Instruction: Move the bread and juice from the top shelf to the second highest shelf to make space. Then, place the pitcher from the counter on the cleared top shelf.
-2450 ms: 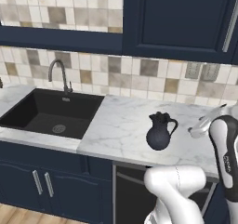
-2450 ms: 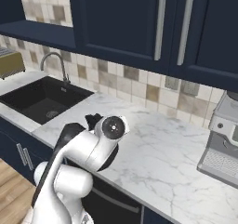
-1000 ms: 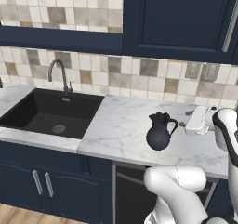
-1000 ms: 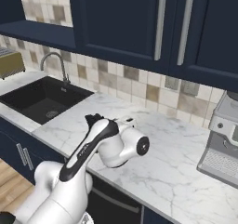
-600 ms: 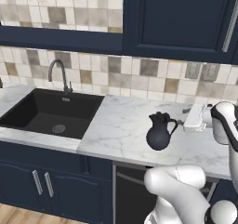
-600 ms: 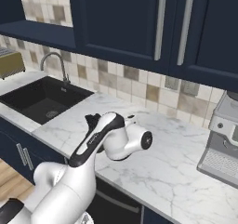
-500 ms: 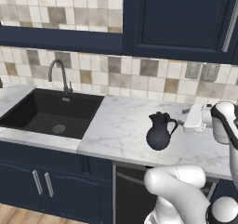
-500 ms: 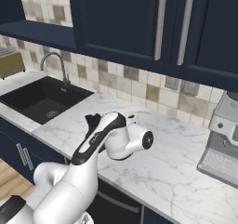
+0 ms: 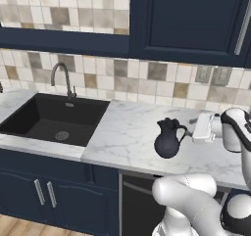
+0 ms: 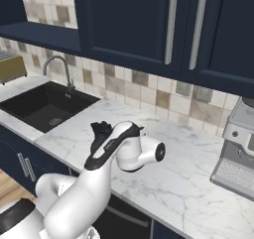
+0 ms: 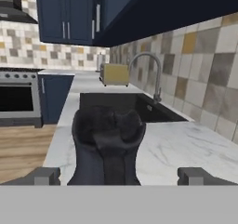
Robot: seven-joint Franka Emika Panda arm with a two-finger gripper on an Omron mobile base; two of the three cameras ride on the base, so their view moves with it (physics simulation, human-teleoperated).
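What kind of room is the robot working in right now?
A home-style kitchen, rendered: a white marble counter on navy cabinets, a black sink with a curved faucet, and a coffee machine at the far end. The black pitcher stands on the counter.

The pitcher point(image 9: 167, 139), a black jug with a round belly, narrow neck, spout and curved side handle, is seen standing upright on the counter point(image 9: 127, 132), a white grey-veined marble worktop, to the right of the black sink
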